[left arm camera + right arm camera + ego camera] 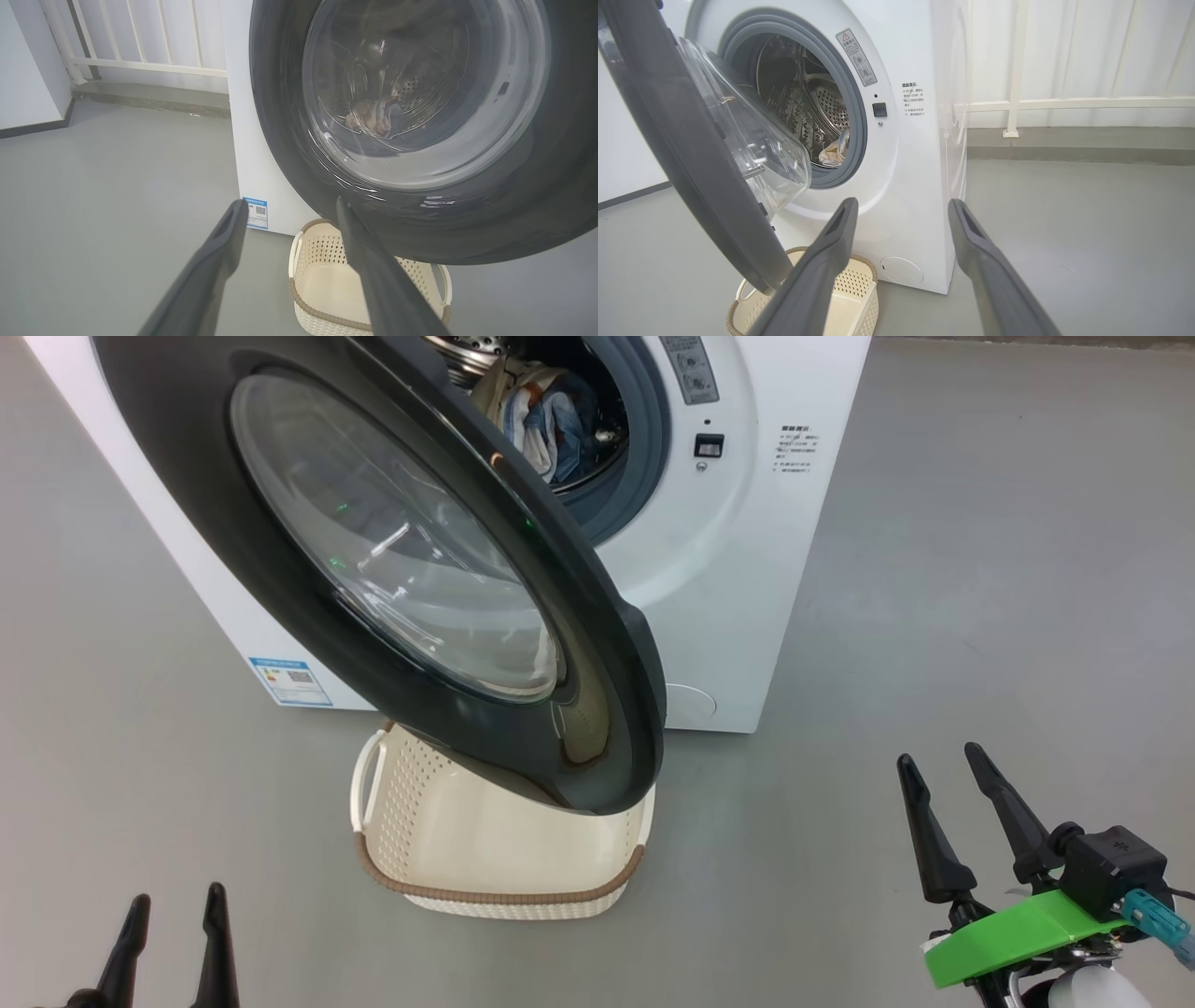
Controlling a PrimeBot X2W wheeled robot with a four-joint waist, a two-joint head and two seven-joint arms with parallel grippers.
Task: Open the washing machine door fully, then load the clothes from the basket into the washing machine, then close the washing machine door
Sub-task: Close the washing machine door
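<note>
Site: laundry corner, home or test room not settled | Evidence: white front-load washer (910, 186) standing on the floor (1087, 233), cream basket (448, 831) before it | Floor: plain grey, seamless | Back: white rail (1064, 103) on a raised grey kerb (1064, 142), pale curtain (1111, 46) behind | Side: white wall (23, 60), dark skirting (32, 128)

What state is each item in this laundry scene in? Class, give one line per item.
Cream perforated plastic basket: upright on the grey floor, empty where visible.
Round black-rimmed glass washing machine door: partly open, above the basket.
Big white front-loading washing machine: opening uncovered.
Light blue and cream clothes: inside the steel drum.
Dark-fingered left gripper: jaws open, empty.
Dark-fingered right gripper: jaws open, empty.
</note>
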